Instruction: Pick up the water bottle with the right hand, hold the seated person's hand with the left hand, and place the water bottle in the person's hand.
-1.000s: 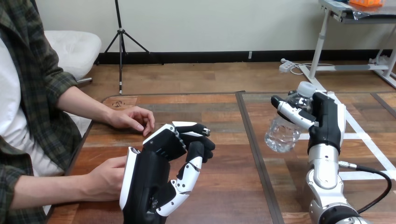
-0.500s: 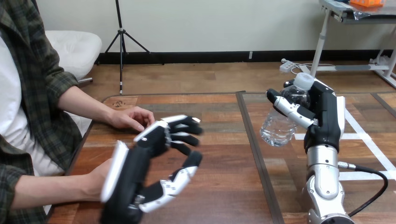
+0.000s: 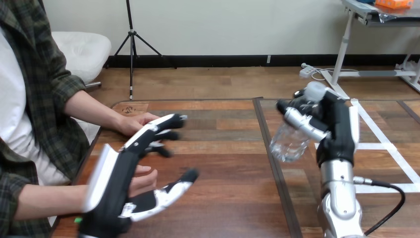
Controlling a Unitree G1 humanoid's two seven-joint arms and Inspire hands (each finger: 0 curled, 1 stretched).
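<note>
Head view, starting at the left edge of the frame: a person sits at the side of the wooden table (image 3: pixel 223 168) with both forearms reaching in over it. The person's upper hand (image 3: pixel 130 123) rests on the tabletop at centre left, its fingers loosely bent. Just below it, the person's lower hand (image 3: pixel 143 179) lies in the frame's lower left, mostly covered by the robot's left hand (image 3: pixel 119 173). That left hand is spread wide, with its fingers (image 3: pixel 161 130) stretched straight out toward the upper hand and its thumb (image 3: pixel 173 191) splayed below. The person's lower hand shows in the gap between fingers and thumb; the two are apart, the robot's hand raised well above the person's.

Bare table runs across the middle of the frame. At the right, the robot's right hand (image 3: pixel 339 126) stands raised on its silver forearm, fingers and thumb curled round the water bottle (image 3: pixel 289 141). The clear bottle hangs above the table, tilted, its white cap (image 3: pixel 315 90) uppermost and its base pointing down-left, well apart from the person's hands.
</note>
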